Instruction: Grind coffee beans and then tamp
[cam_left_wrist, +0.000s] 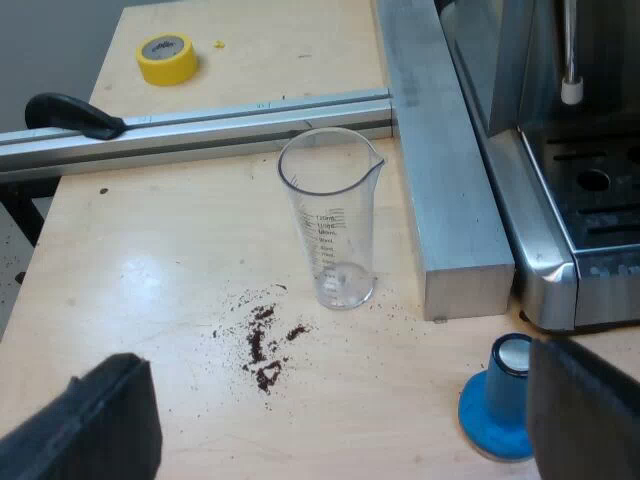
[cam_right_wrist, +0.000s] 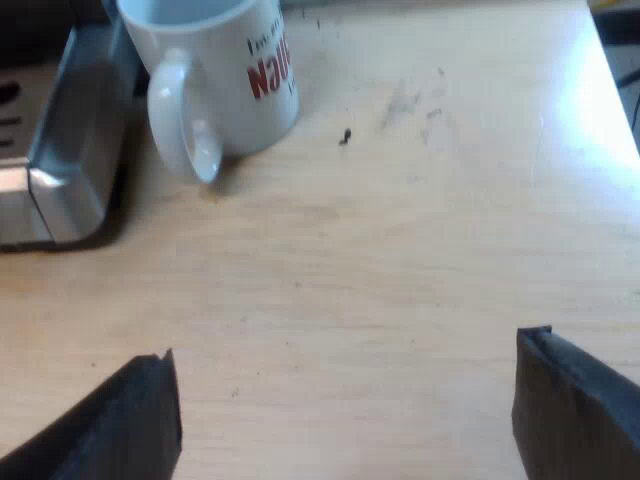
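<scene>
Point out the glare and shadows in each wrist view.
Left wrist view: soft sheen on the table near the measuring glass, bright glints on the espresso machine's corner. Right wrist view: table washes pale toward its edge, dark shadow under the machine by the mug.

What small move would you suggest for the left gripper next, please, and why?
Probably shift the open left gripper sideways until it straddles the blue round tamper with a metal top. The tamper stands upright right beside one finger, nothing is held, the clear plastic measuring glass looks empty, and dark coffee grounds lie scattered on the wooden table.
</scene>
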